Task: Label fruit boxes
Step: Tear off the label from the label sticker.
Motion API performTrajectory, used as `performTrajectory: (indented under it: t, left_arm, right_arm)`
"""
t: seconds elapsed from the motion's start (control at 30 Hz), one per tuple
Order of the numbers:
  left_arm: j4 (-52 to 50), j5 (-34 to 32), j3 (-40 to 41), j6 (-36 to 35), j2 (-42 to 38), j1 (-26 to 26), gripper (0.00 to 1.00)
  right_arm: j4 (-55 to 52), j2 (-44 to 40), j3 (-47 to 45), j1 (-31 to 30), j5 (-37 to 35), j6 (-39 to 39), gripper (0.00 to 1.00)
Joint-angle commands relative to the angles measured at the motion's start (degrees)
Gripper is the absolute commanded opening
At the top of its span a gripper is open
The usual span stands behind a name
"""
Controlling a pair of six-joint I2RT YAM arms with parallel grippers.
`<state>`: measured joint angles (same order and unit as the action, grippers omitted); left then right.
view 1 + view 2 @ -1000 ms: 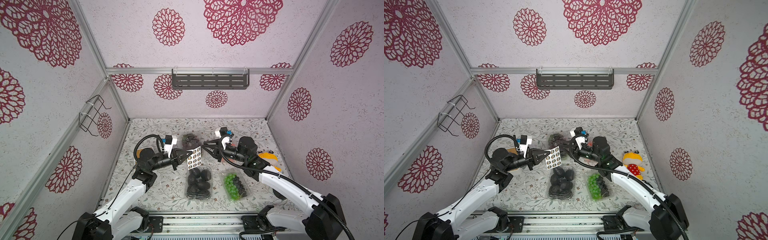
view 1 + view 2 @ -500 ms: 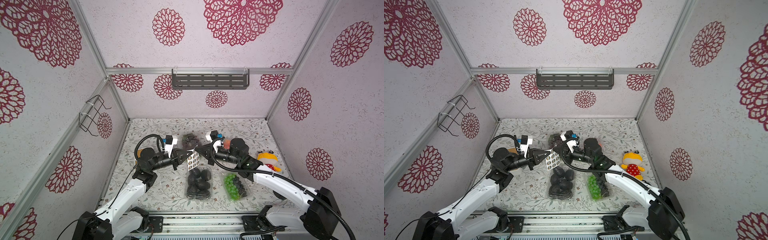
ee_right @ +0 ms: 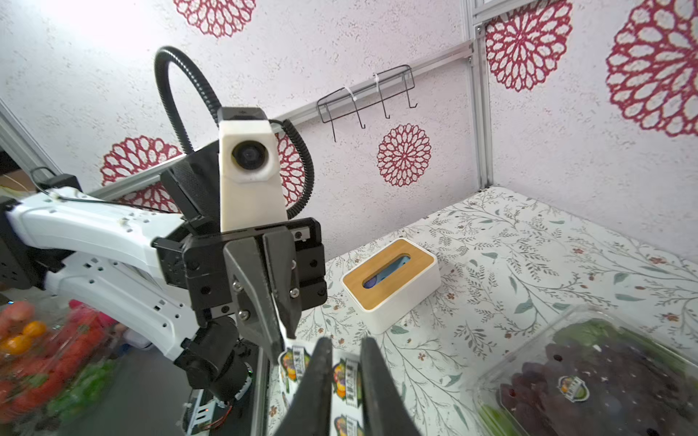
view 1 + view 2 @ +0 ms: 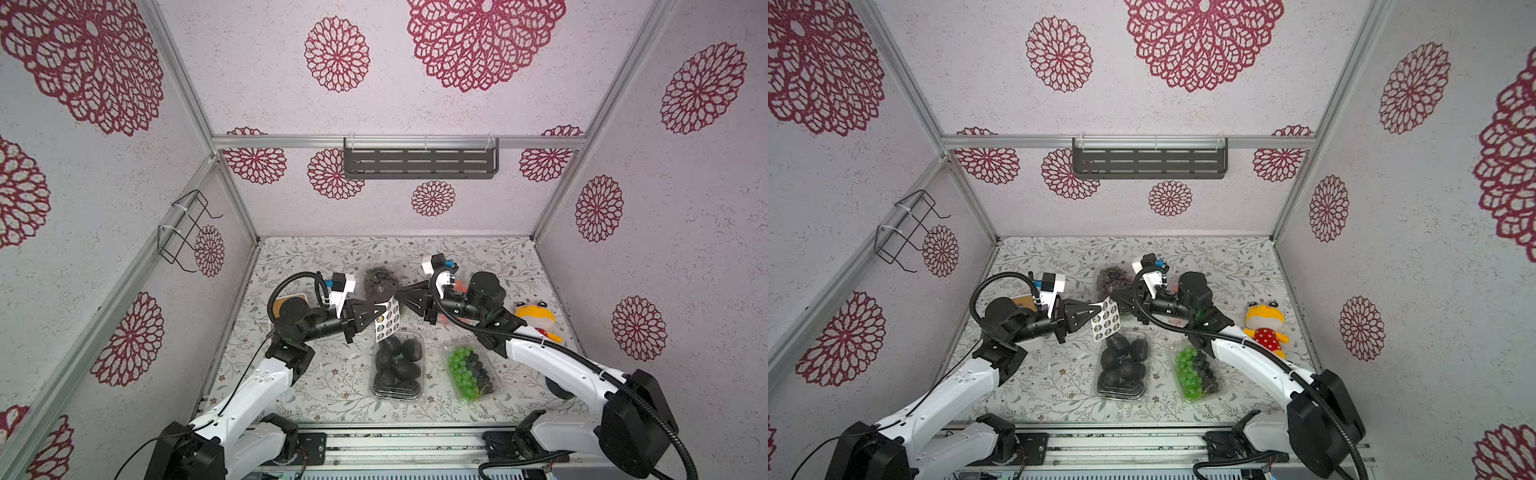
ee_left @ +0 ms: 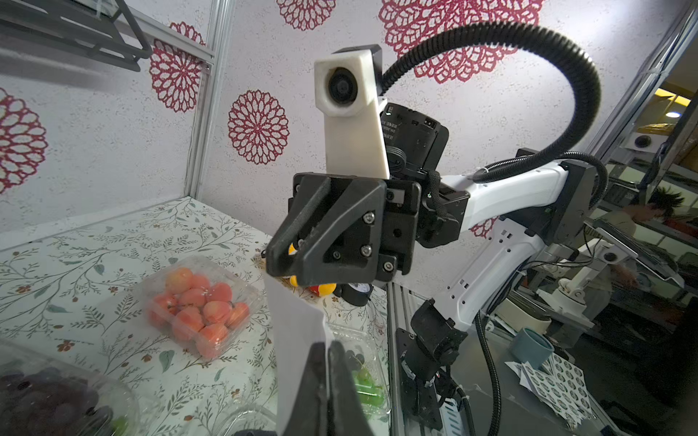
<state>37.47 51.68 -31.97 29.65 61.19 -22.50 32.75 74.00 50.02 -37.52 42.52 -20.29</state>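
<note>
Midair, left gripper point(image 4: 376, 310) pinches a thin white sheet of round stickers point(image 4: 387, 320)

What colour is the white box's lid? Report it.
The lid is light wood-tan, seen best in the right wrist view.

All clear and shut, the black-fruit box point(image 4: 398, 365) is lying beside the green-and-black grape box point(image 4: 471, 372) — purple-grape box point(image 4: 379, 281) and orange-red fruit box point(image 5: 200, 302) sitting behind.
</note>
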Motion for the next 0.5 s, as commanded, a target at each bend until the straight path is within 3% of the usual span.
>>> performTrajectory:
  t: [0.0,0.27,0.47]
  left_arm:
    - [1.7,0.6,0.3,0.4,0.2,-0.2,0.00]
    - [1.6,0.3,0.1,0.3,0.2,-0.2,0.00]
    - [1.5,0.1,-0.1,0.3,0.6,-0.2,0.00]
  right_arm:
    - [4.2,0.7,1.1,-0.2,4.9,-3.1,0.26]
    - [6.3,1.5,0.8,-0.3,7.9,-5.2,0.30]
    - [6.6,2.3,1.0,-0.6,9.7,-5.7,0.40]
